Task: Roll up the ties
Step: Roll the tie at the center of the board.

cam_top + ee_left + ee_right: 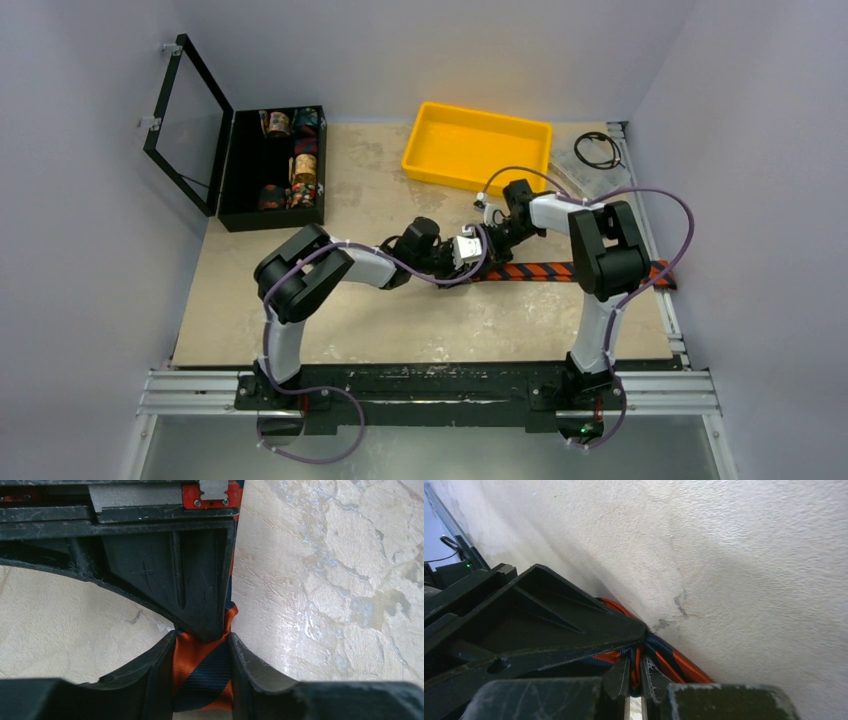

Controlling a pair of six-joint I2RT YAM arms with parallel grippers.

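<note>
The tie, striped red-orange and dark navy, lies flat across the table's right middle, running out to the right edge. Its left end is bunched between both grippers. My left gripper is shut on that end; in the left wrist view the fabric fills the gap between the fingers of my left gripper. My right gripper meets it from the right and is shut on folded layers of the tie, seen in the right wrist view. Its black finger presses on the tie from above.
An empty yellow tray sits at the back centre. A black box with its lid open stands at the back left and holds several patterned fabric rolls. A black cable lies at the back right.
</note>
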